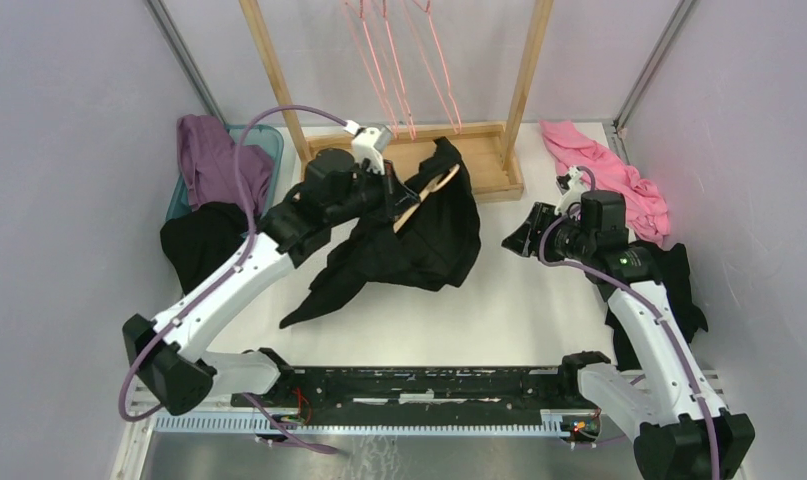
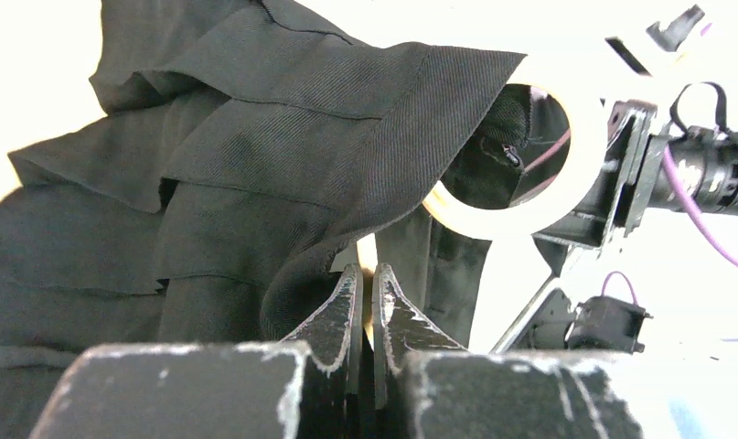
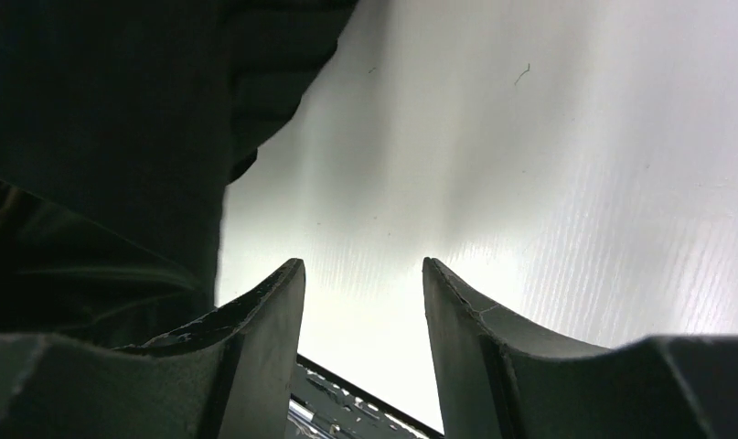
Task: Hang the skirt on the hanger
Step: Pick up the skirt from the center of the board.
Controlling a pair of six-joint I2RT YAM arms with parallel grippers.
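Left tool (image 2: 367, 279) is clenched, tips pinched on a pale sliver that looks like the hanger (image 1: 426, 190) near its neck. The hanger is held up and tilted off the desk (image 1: 499, 310). Its round hook sits just beyond the left tool's tips, to their right in the wrist view.

The skirt (image 1: 419, 250) is draped over the hanger. Its bulk hangs beyond and left of the left tool in the wrist view, pleats stacked in folds. One tail trails onto the desk behind that tool, alongside its own arm. The waistband is not clearly visible, so it cannot be told whether it sits on both hanger arms.

Right tool (image 3: 363, 263) is released, jaws apart with nothing between them, over bare desk. Dark fabric lies just to its left, likely the skirt's edge, not touching.

Handling, judged:
- **Skirt:** soft and limp, a lot of cloth. The pleats slump and won't hold shape.
- **Slip risk:** the thick, smooth hanger arms probably give little friction, so the cloth could slide off toward the heavier side.
- **Where to take the skirt:** pinch the waistband edge near the top, not the hem. Tugging the hem would likely drag it all off.
- **Hanger:** stiff and light. The neck under the hook is the sensible hold.
- **Right tool:** free to spread the waistband over the far hanger arm.
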